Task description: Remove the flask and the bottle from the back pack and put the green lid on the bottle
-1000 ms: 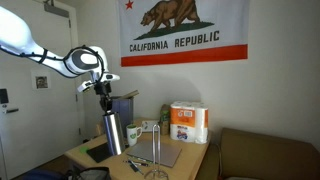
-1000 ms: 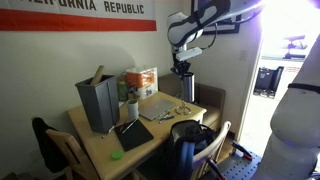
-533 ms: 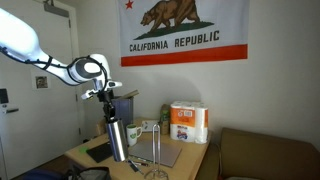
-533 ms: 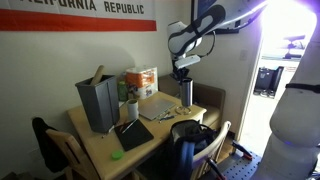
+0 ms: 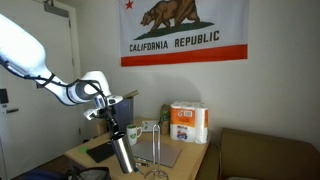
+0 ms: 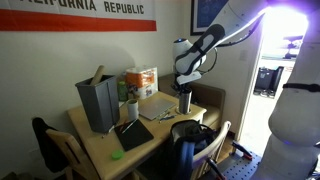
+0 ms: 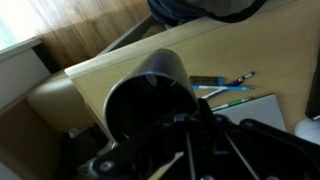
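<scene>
Tipping is the main worry. The gripper (image 5: 111, 129) is clamped on the upper end of the flask (image 5: 122, 154), which hangs slightly tilted. Its base is low over the tabletop (image 6: 158, 128), close to the edge where the back pack (image 6: 190, 135) sits just below. Whether the base touches the wood I cannot tell. A tall, slim cylinder released while leaning would likely topple, and this near the edge it could roll off onto the bag or the floor. In the wrist view the pens (image 7: 225, 86) lie just beside the likely landing spot, and a base set down on one would rock. The mug (image 5: 133, 133) stands near too, so a sideways sweep of the arm could knock it. Straightening the flask before the fingers part, and placing it further from the edge, seems safer.
</scene>
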Robot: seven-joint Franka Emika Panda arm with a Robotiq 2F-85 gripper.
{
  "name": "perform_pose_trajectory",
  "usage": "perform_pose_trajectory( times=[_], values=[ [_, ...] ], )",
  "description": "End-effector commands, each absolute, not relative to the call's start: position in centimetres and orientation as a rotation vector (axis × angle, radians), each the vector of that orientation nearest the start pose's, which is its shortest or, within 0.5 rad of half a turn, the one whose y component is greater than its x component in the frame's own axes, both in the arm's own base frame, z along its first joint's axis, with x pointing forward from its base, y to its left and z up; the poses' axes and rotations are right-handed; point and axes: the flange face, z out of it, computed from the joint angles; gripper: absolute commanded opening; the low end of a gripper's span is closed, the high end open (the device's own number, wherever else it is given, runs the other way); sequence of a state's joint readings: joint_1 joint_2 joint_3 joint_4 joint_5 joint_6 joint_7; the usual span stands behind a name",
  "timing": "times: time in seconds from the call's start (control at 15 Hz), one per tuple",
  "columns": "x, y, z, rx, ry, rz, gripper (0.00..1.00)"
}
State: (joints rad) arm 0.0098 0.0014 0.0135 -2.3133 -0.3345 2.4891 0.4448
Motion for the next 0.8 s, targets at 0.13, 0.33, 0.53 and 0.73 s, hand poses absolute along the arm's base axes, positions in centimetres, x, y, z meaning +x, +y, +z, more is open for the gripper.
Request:
perform_pose_trajectory(
  times=[0.13,0.33,0.53,0.73],
  values=[
    [52.9,0.6,34.0,-3.274,0.311,-0.492,0.03],
    [53.3,0.2,32.3,-3.261,0.321,-0.489,0.03],
    [54.0,-0.1,30.6,-3.232,0.320,-0.522,0.03],
    [54.9,-0.6,29.2,-3.212,0.312,-0.551,0.03]
  ],
)
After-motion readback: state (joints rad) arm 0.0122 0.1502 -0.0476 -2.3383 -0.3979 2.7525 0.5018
